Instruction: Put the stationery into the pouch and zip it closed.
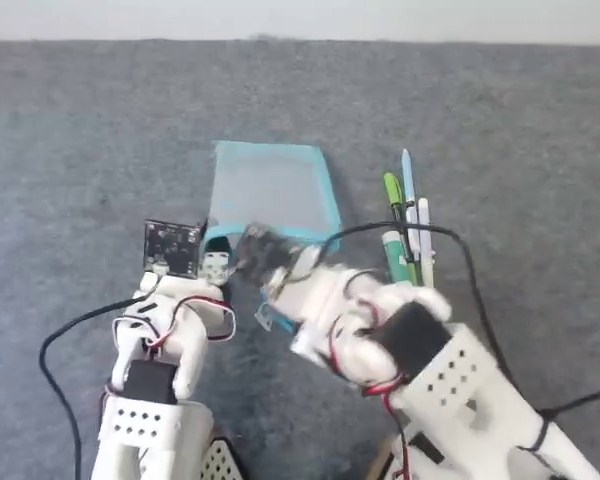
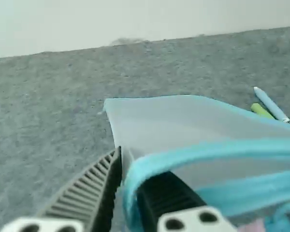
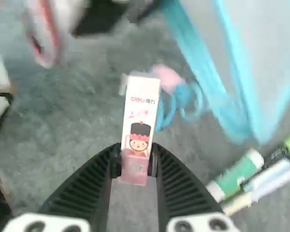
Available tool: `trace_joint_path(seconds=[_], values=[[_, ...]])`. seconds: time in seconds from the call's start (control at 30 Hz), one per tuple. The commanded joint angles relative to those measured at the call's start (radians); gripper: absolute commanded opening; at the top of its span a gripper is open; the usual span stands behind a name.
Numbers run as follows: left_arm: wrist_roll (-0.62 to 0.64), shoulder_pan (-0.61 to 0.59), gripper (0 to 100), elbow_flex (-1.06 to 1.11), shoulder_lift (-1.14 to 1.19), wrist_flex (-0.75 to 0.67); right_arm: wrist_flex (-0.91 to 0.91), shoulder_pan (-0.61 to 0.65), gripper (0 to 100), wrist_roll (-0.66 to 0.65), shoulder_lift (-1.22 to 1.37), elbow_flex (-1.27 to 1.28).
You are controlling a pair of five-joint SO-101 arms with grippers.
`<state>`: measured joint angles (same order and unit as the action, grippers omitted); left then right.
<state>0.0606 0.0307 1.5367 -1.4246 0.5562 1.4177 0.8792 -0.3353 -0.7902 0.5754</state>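
Currently left gripper point(image 2: 131, 166) clamps pouch point(image 1: 275, 185) rim, right gripper point(image 3: 135, 162) pinches eraser point(image 3: 140, 121); pens point(image 1: 406, 225) beside pouch. High view: right arm mostly covers eraser; right wrist view shows it clearly.

Pens point(image 1: 406, 222) right of pouch point(image 1: 270, 188); eraser point(image 3: 139, 123) before pouch.

Grey carpeted worktop point(image 1: 80, 130) bearing a translucent, blue-trimmed pouch point(image 1: 272, 190) directly ahead of the left hand point(image 1: 216, 258), and pens point(image 1: 408, 225) clustered beside the right hand point(image 3: 135, 157).
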Motion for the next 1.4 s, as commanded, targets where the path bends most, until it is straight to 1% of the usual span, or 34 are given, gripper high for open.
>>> trace_joint_path(seconds=[0.0,0.1,0.27,0.37,0.57,0.73,0.87,0.93,1.03,1.13,1.2,1.3,1.37], values=[[-0.02,0.023,1,-0.004,0.015,-0.031,-0.031,0.03,0.7,-0.005,0.085,-0.106],[-0.02,0.025,1,-0.004,0.015,-0.031,-0.03,-0.007,0.7,0.026,0.179,-0.183],[-0.02,0.032,1,-0.004,0.015,-0.028,-0.025,-0.14,0.7,0.091,0.321,-0.301],[-0.02,0.032,1,-0.004,0.015,-0.026,-0.016,-0.179,0.7,0.135,0.398,-0.373],[-0.02,0.034,1,-0.004,0.015,-0.026,0.071,-0.18,0.7,0.146,0.535,-0.546],[-0.02,0.034,1,-0.004,0.015,-0.026,0.191,-0.182,0.7,0.146,0.671,-0.709],[-0.021,0.066,1,-0.002,0.015,-0.012,0.255,-0.183,0.7,0.152,0.78,-0.852],[-0.021,0.086,1,-0.002,0.011,-0.002,0.275,-0.183,0.7,0.152,0.823,-0.925],[-0.021,0.083,1,-0.004,0.008,0.0,0.294,-0.183,0.9,0.146,0.863,-1.022],[-0.021,0.083,1,-0.005,0.008,0.002,0.3,-0.183,1.1,0.143,0.872,-1.068],[-0.021,0.081,1,-0.007,0.008,0.002,0.303,-0.183,4.6,0.143,0.871,-1.073],[-0.021,0.081,1,-0.008,0.006,0.002,0.317,-0.183,13.2,0.143,0.871,-1.073],[-0.021,0.081,1,-0.01,0.006,0.002,0.317,-0.183,14.3,0.143,0.865,-1.073]])
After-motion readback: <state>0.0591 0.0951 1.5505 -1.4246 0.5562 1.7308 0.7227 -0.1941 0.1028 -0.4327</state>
